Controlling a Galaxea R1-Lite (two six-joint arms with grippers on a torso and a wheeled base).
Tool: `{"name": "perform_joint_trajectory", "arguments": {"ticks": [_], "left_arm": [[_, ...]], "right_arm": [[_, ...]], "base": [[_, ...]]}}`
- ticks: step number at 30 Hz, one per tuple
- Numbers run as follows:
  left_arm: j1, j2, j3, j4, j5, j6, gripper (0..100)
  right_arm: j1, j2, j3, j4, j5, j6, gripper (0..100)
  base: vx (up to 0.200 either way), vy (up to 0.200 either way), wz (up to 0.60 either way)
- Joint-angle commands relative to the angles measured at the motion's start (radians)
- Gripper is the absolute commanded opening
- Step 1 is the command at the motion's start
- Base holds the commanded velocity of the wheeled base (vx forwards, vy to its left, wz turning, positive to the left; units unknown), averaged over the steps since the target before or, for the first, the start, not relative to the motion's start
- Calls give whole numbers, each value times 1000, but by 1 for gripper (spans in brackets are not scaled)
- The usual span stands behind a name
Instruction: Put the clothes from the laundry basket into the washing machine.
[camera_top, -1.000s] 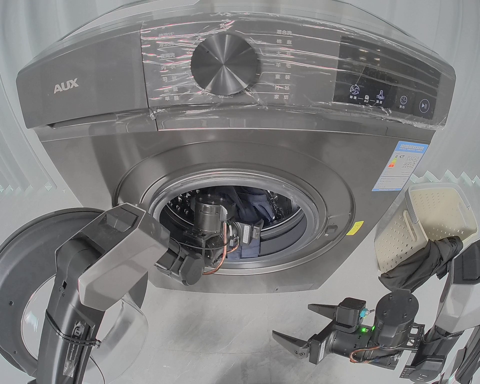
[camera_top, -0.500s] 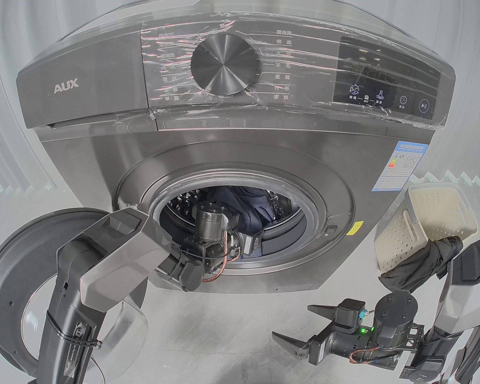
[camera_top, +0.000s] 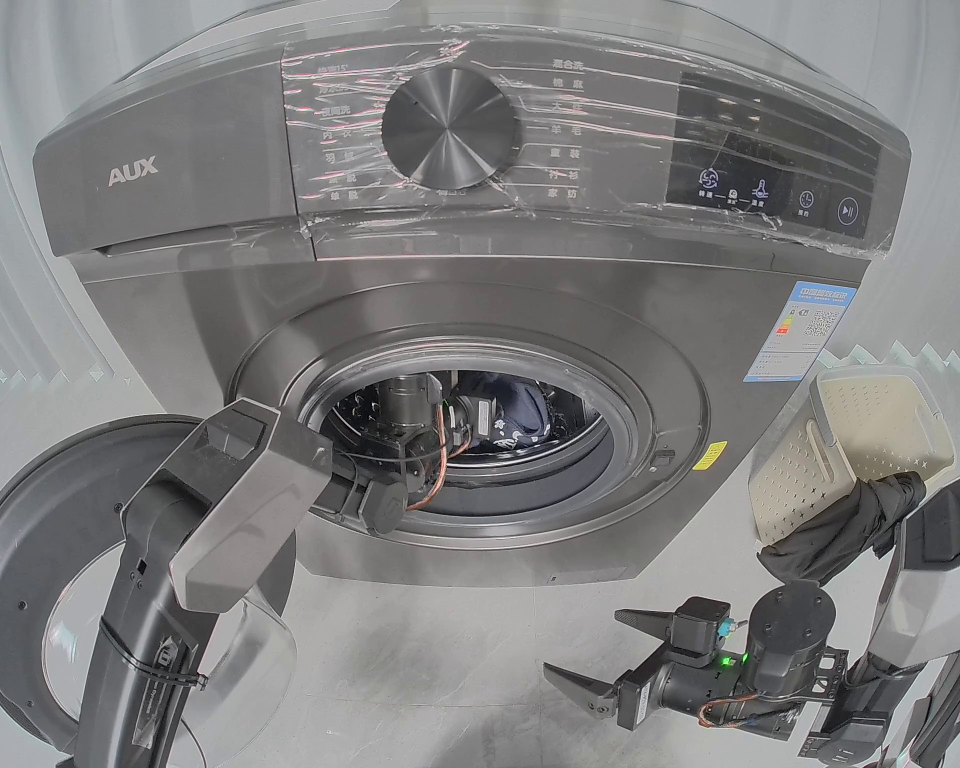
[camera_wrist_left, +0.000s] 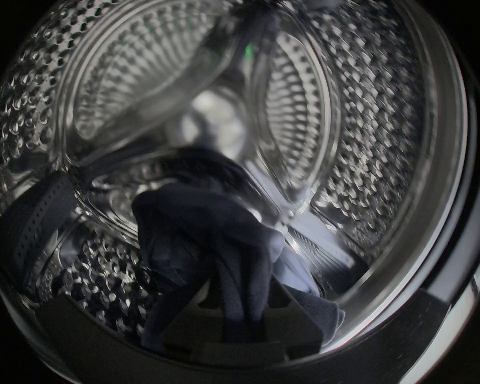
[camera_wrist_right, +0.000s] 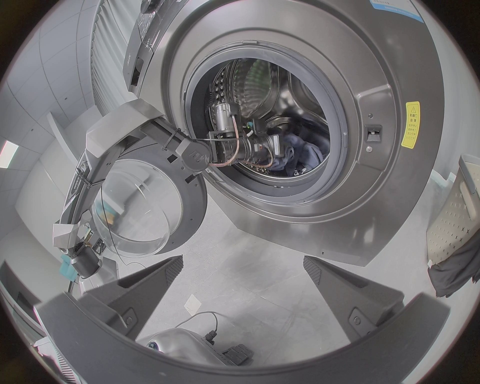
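Lab-like laundry test room, washing machine (camera_top: 480, 300) with plastic film (camera_top: 600, 120), plain grey floor (camera_top: 450, 650), panelled walls (camera_wrist_right: 55, 65)

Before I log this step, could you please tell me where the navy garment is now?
In the left wrist view, the navy garment is inside the washing machine drum, held in the left gripper just past the door opening.

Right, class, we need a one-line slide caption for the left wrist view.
Left gripper grips a dark blue garment inside the dimpled steel washing machine drum.
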Motion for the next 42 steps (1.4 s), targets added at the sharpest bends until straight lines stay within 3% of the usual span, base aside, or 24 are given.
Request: {"name": "perform_joint_trajectory", "arguments": {"ticks": [1,6,17,18,25,31,36,38,42], "left_arm": [[19,69,-142,-27,36,-26,0],[15,162,-300,-30,47,-39,0],[15,197,-300,-33,47,-44,0],[15,197,-300,-31,47,-44,100],[-12,180,-300,-42,53,-49,100],[-18,115,-188,-42,73,-46,100],[-41,-3,48,-85,77,-39,100],[-47,-15,76,-91,79,-38,100],[-81,-116,324,-175,68,-24,100]], "right_arm": [[3,1,-1,-1,0,0,100],[3,2,-1,-1,0,0,100],[3,2,1,-1,0,0,100],[3,2,1,-1,0,0,100],[-13,-2,3,-1,2,0,100],[-2,-2,7,-1,2,0,100],[-7,-2,9,-1,2,0,100],[-7,-2,9,-1,2,0,100],[-4,-1,13,-1,2,0,100]], "base": [[0,0,0],[0,0,0],[0,0,0],[0,0,0],[0,0,0],[0,0,0],[0,0,0],[0,0,0],[0,0,0]]}}
